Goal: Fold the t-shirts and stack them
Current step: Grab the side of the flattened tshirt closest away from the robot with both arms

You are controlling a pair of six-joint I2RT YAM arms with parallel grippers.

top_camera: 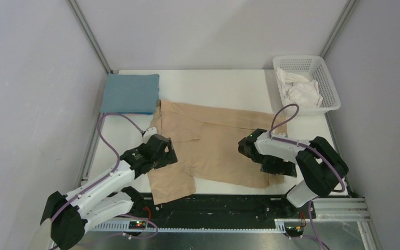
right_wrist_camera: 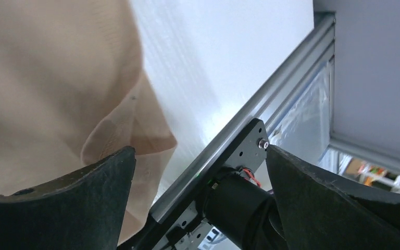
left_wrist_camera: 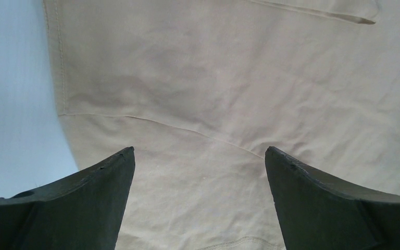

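Observation:
The tan-beige t-shirt (top_camera: 213, 140) lies spread flat across the middle of the table, one sleeve hanging over the near edge. The teal-blue t-shirt (top_camera: 130, 92) lies folded at the back left corner. My left gripper (top_camera: 162, 152) is open and empty over the tan shirt's left edge; in the left wrist view (left_wrist_camera: 199, 151) the tan cloth (left_wrist_camera: 213, 78) and a seam fill the gap. My right gripper (top_camera: 276, 165) is open and empty at the shirt's near right corner; in the right wrist view (right_wrist_camera: 200, 148) that turned-up corner (right_wrist_camera: 47, 78) lies by the left finger (right_wrist_camera: 73, 203).
A white lattice basket (top_camera: 333, 96) with crumpled white cloth (top_camera: 302, 91) stands at the back right. A metal rail (right_wrist_camera: 250, 120) runs along the table's near edge, with my right arm's base behind it. Grey walls close in the left, back and right sides.

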